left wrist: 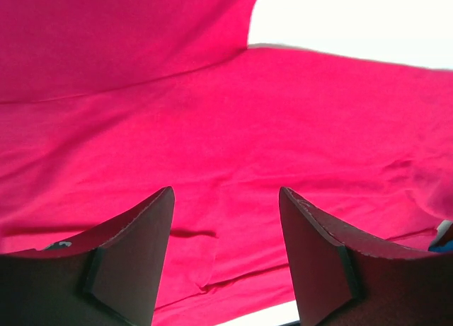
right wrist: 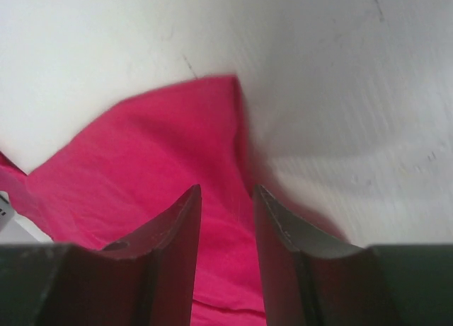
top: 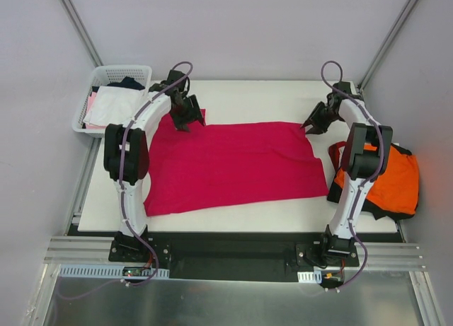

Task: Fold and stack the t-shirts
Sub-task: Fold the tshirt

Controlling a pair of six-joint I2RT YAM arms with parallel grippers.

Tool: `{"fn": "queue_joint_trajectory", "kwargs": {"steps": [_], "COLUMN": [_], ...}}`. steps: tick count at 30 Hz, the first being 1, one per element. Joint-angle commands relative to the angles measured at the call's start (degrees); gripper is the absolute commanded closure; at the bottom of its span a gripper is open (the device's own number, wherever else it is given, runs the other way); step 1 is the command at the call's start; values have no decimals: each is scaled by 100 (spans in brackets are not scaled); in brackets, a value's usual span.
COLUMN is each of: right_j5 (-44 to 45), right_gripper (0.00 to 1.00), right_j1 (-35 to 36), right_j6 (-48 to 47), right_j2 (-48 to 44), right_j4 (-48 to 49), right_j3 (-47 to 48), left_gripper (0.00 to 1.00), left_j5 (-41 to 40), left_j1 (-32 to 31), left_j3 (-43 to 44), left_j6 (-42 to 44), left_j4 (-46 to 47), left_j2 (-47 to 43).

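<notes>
The crimson-magenta t-shirt [top: 233, 167] lies spread flat on the white table [top: 248, 100]. My left gripper [top: 185, 121] hovers over its far left corner, jaws wide open and empty; in the left wrist view [left wrist: 226, 199] the cloth [left wrist: 212, 114] fills the frame below the fingers. My right gripper [top: 311, 124] is at the far right corner, jaws narrowly open over the cloth corner [right wrist: 177, 142], holding nothing. The orange t-shirt [top: 386, 181] lies bunched at the table's right edge, with black cloth [top: 396, 214] showing under it.
A white mesh basket [top: 113, 75] with white, pink and dark garments stands off the table's far left corner. Bare table shows beyond the shirt [left wrist: 354, 22] and beside its right corner [right wrist: 340, 71]. Grey walls close in on both sides.
</notes>
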Motion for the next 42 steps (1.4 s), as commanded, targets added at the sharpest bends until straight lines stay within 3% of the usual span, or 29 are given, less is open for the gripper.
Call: {"fn": "queue_joint_trajectory", "kwargs": {"steps": [1,8,15,24,27,32,39,42], "right_j5": [357,-152,-600,-943,-970,-979,-953,-944], "right_gripper": [62,62,62,62,63,63,63,63], "right_j1": [-196,-505,-496,-417,-303,-75,268,295], "right_j6": [-327,-19,218,385,394,508,508,491], "right_j2": [-857,-612,-84,223,276,364,426,408], "right_j4": [-256,-231,50,235,253,437,437,437], "right_j3": [218,640,719,772,772,781,825,772], "left_gripper": [39,40,38,35,34,34,32,32], "left_j5": [466,247,-1036,-2065,-1978,-1916,-178,61], "left_j1": [16,16,244,385,525,850,1255,1264], "left_j3": [125,196,503,2688,3217,3114,3219,3211], "left_j6": [-277,-216,-479,609,611,101,-242,-348], "left_j4": [-108,-99,-117,-108,-117,6,753,859], "left_j2": [192,658,772,1853,2301,2408,2714,2838]}}
